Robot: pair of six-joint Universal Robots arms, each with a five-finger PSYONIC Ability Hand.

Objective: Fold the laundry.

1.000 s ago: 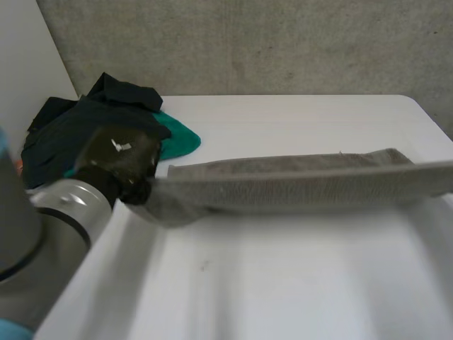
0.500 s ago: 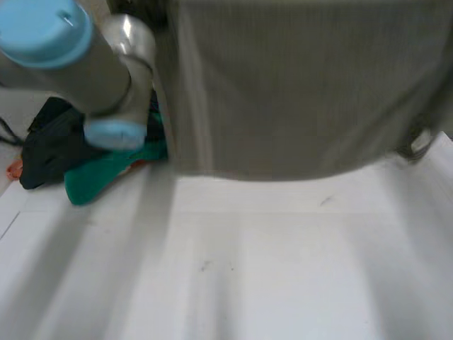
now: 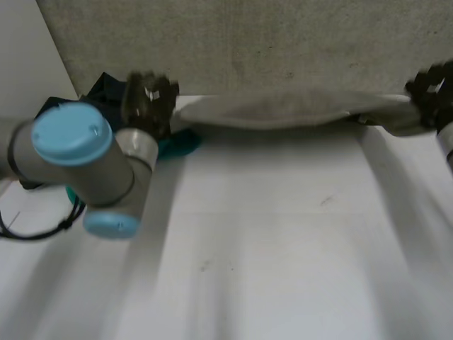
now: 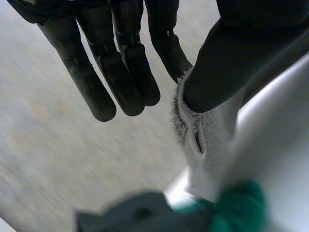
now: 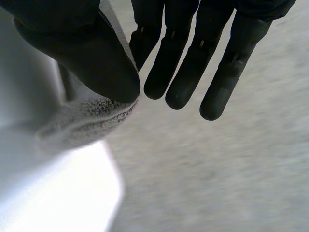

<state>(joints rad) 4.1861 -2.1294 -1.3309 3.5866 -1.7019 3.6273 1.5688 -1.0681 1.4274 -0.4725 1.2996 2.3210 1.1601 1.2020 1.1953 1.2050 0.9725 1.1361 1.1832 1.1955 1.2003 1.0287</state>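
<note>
Table (image 3: pixel 283 248) rear: towel (image 3: pixel 283 110) (ends pinched) between left hand (image 3: pixel 148 99), right hand (image 3: pixel 432 88).

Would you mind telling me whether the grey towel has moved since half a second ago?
Yes. The grey towel hung raised then, covering the wall. Now it has come down and stretches low, below the wall, along the far edge of the white table.

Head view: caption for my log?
Left hand and right hand hold a grey towel stretched along the far side of the table.
</note>
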